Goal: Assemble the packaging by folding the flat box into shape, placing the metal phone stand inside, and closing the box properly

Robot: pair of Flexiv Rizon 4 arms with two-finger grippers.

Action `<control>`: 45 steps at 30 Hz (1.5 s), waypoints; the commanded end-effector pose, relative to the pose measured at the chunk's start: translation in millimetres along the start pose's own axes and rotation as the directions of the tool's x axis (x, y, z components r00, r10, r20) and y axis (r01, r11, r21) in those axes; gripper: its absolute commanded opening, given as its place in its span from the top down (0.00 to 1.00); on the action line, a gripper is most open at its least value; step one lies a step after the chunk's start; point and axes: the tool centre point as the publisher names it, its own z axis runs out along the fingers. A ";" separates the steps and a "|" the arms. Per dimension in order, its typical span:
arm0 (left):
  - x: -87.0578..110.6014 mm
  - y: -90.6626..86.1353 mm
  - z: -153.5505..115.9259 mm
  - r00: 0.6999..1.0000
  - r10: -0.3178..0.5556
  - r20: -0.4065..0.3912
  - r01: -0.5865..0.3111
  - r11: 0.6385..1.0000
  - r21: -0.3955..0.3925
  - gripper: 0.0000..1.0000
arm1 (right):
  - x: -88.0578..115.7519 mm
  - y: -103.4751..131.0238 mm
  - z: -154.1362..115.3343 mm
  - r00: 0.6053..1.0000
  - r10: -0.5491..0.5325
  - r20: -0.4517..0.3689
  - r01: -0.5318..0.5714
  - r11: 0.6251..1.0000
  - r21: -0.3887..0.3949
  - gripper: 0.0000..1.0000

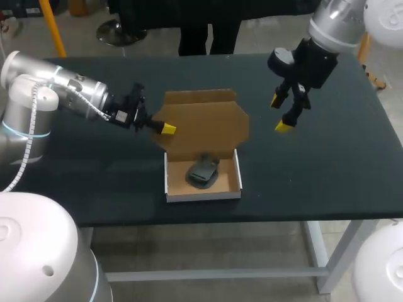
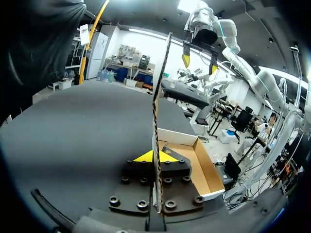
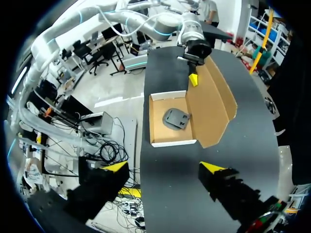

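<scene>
A shallow cardboard box [image 1: 203,189] with white outer walls and a brown inside sits open on the black table [image 1: 327,163]. Its wide brown lid flap [image 1: 204,123], with clipped corners, rises from the box wall farthest from the robot and stands roughly upright. A dark grey metal phone stand [image 1: 201,171] lies flat on the floor of the box, toward the rear, its back end reaching the wall where the flap is hinged.

The left gripper [image 1: 166,129] is at the lid flap's left edge, above the box's left rear corner. In the left wrist view the flap [image 2: 161,92] shows edge-on, running straight between the yellow fingertips [image 2: 141,156], which press on it from both sides, so the left gripper [image 2: 155,156] pinches the flap. The box [image 2: 206,170] lies just beside that gripper.

The right gripper [image 1: 279,114] hangs above the table to the right of the box, well apart from it and touching nothing. Its fingers are spread wide; in the right wrist view the right gripper [image 3: 164,167] looks toward the box [image 3: 167,141], the phone stand [image 3: 176,118] inside it, the flap [image 3: 214,104] and the left gripper [image 3: 193,79] beyond.
</scene>
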 end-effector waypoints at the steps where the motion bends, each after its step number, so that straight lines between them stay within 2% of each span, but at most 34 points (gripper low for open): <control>1: 14.7 -1.3 1.0 0.998 0.046 0.053 -0.046 0.999 -0.003 1.00 | -2.7 2.6 -0.5 1.000 -0.003 -0.010 0.003 1.000 0.006 0.00; 3: 18.0 -2.8 0.8 0.994 0.084 0.076 -0.084 0.996 -0.010 1.00 | -3.1 3.2 -0.6 1.000 -0.005 -0.010 0.005 1.000 0.006 0.00; 15: 25.3 -1.0 5.2 0.972 0.186 0.143 -0.181 0.982 -0.044 1.00 | -5.3 10.7 -3.2 1.000 -0.023 -0.003 0.023 1.000 0.009 0.00; 23: 31.5 0.4 6.0 0.952 0.261 0.161 -0.257 0.965 -0.049 1.00 | -7.4 21.7 -7.2 0.999 -0.045 0.008 0.045 0.999 0.027 0.00; 45: 35.4 4.5 9.3 0.916 0.358 0.184 -0.353 0.934 -0.059 1.00 | -9.6 42.3 -10.4 0.997 -0.074 0.012 0.073 0.996 0.059 0.00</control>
